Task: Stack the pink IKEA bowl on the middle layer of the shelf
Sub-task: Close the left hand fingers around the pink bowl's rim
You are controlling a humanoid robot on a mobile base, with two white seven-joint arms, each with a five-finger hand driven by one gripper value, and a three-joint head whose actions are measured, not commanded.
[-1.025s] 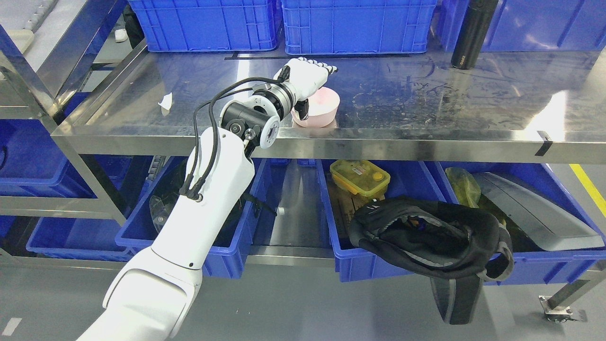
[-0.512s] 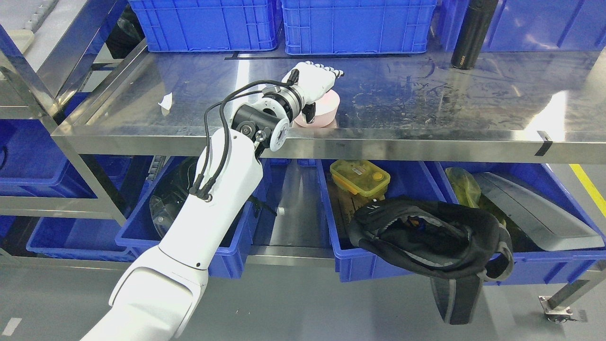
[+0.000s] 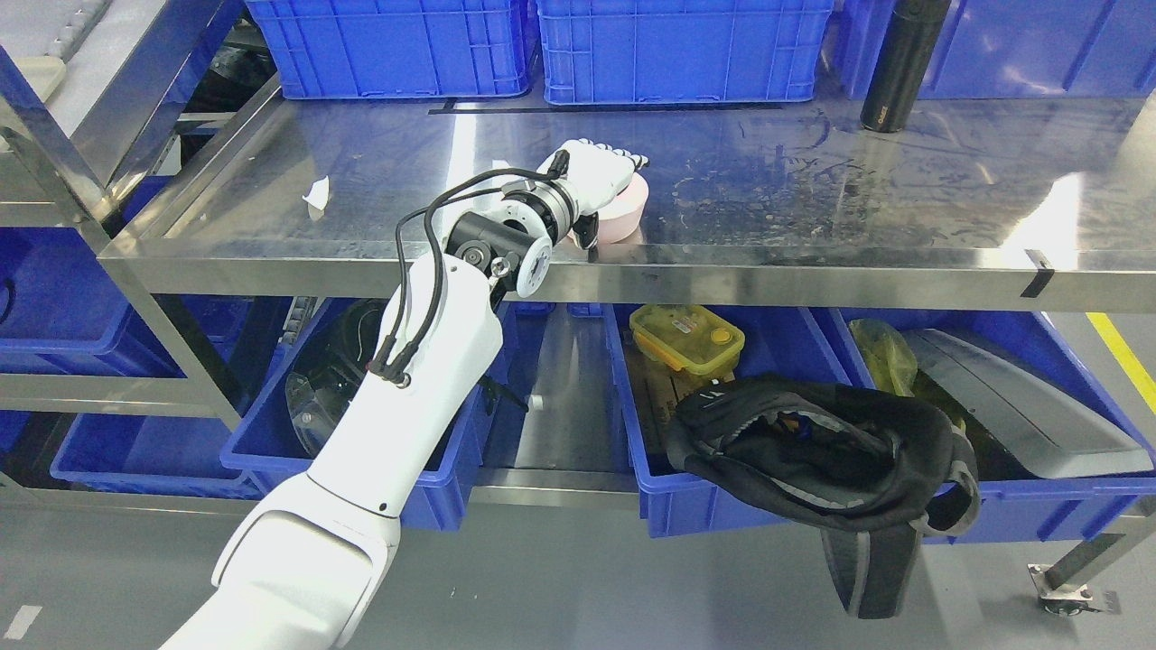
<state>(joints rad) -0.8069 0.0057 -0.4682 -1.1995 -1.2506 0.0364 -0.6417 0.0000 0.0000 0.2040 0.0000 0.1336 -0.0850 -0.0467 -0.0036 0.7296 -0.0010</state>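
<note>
Left arm enters from lower left, extended up and forward, elbow slightly bent, black cables looping along the forearm to the wrist. Left hand (image 3: 600, 171) is palm-down, fingers (image 3: 632, 162) curled over, thumb pointing down on the near side. Right arm not visible.

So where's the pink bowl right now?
In the head view, the pink bowl sits on the steel shelf near its front edge, left of centre, with the left robot hand wrapped over it.
</note>
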